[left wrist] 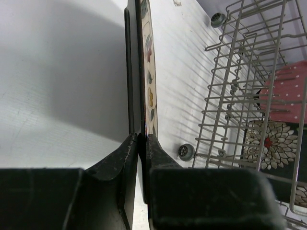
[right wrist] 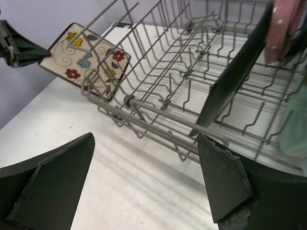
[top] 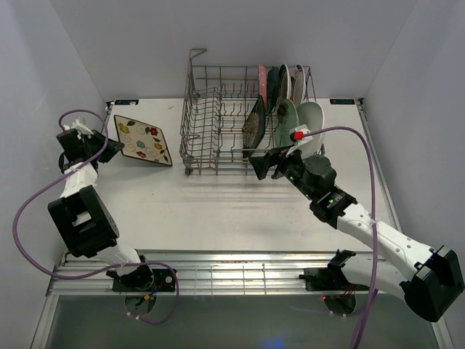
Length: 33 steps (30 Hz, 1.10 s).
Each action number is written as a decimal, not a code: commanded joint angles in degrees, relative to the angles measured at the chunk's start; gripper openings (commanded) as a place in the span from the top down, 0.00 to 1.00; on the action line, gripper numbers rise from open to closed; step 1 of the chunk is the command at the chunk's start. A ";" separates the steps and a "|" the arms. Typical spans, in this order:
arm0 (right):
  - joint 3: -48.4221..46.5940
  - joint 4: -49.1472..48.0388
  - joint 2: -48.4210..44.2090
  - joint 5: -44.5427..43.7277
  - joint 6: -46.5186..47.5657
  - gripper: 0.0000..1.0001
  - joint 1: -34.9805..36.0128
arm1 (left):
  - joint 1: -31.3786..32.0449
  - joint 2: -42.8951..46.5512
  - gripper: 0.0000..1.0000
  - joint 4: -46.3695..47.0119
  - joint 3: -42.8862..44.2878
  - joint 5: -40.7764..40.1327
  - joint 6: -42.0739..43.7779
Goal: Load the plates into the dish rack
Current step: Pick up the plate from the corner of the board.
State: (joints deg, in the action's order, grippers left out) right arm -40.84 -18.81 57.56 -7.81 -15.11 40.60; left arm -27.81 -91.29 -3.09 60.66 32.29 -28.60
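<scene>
**Last loose plate in hand, rack still to reach**

The left fingers [top: 105, 148] are clenched on the near edge of the cream floral plate [top: 142, 139]. In the left wrist view the plate runs edge-on straight out from between them, pinched at the rim. This is probably because a thin, flat plate offers no other purchase from the side. The plate sits just beside the left end of the dish rack [top: 218, 127], outside the wire. Whether its far corner touches the bench [top: 218, 211] cannot be told.

The right fingers [top: 264, 164] are released and spread wide, holding nothing. They hover at the rack's near rail, just in front of the dark floral plate [right wrist: 235, 76], which stands tilted between the tines.

The other plates are crowded upright at the right end of the rack, the pink dotted plate [right wrist: 284, 26] and the mint plate [right wrist: 295, 129] among them. They overlap too much for a sure count. The left rows of tines are bare.

Judgement: the task looks nearly done, as no other plate is seen outside the rack. The next move calls for lifting the cream plate over the tall side wire and turning it upright. The rim grip leaves most of its weight hanging beyond the fingers, so slip or a snag on the wire is the risk.
</scene>
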 commanded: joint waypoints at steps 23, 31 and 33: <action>0.14 -10.46 8.10 23.55 -11.08 0.06 0.97 | -4.71 10.08 1.00 -9.91 -9.25 11.91 18.40; 0.76 -10.28 8.53 25.91 -11.60 0.06 2.03 | -5.85 9.28 1.00 -11.05 -9.07 15.78 19.55; 0.85 -11.07 9.76 26.44 -12.39 0.06 2.29 | -6.29 10.07 1.00 -12.54 -8.63 16.48 20.16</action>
State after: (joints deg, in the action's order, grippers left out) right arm -40.36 -26.26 66.30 16.47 -26.15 42.19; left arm -33.26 -84.33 -15.81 50.96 42.96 -10.37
